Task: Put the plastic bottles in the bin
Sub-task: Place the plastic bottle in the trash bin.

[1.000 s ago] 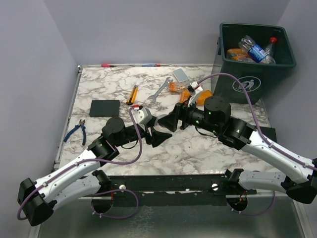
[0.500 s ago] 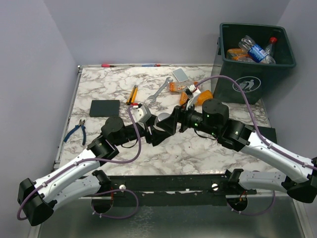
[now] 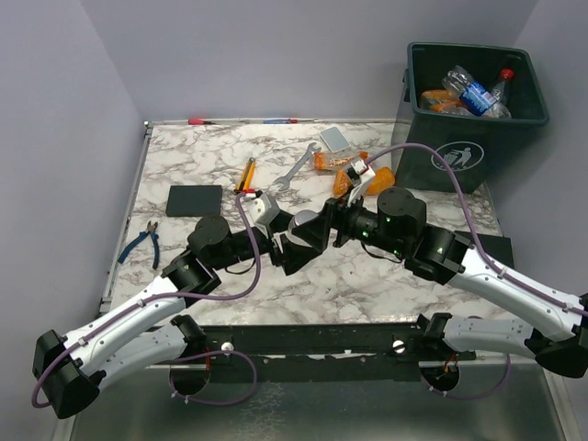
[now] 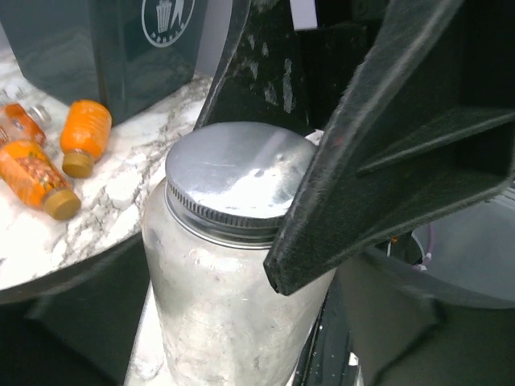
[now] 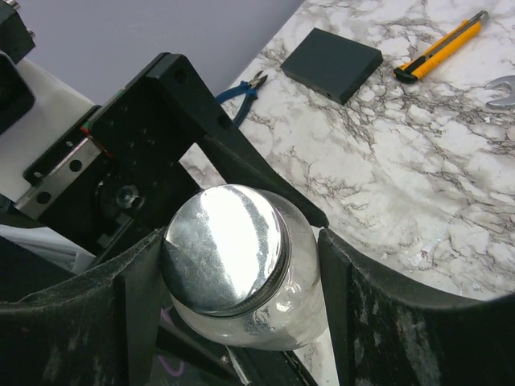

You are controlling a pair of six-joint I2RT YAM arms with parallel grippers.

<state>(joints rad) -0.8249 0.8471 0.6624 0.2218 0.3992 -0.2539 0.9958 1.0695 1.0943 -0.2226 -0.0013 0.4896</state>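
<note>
A clear jar with a silver lid (image 3: 303, 226) is held above the table's middle, between my two grippers. My left gripper (image 3: 290, 248) is opening around its body (image 4: 233, 322), with the lid (image 4: 233, 173) pointing away from it. My right gripper (image 3: 319, 226) is closed on the jar, and its fingers (image 5: 137, 281) flank the lid end (image 5: 229, 249) closely on both sides. Three orange bottles (image 3: 328, 162) (image 3: 347, 179) (image 3: 375, 178) lie on the table near the dark green bin (image 3: 478, 161). All of them (image 4: 84, 133) show in the left wrist view. Several bottles (image 3: 469, 92) lie inside the bin.
A silver wrench (image 3: 292, 168), a yellow utility knife (image 3: 246, 175), a black block (image 3: 195, 199), blue-handled pliers (image 3: 142, 241) and a grey card (image 3: 334, 139) lie on the marble table. The bin stands off the table's far right corner.
My right gripper has closed, and its fingers now surround the jar's lid end. The left gripper has shifted slightly toward it.
</note>
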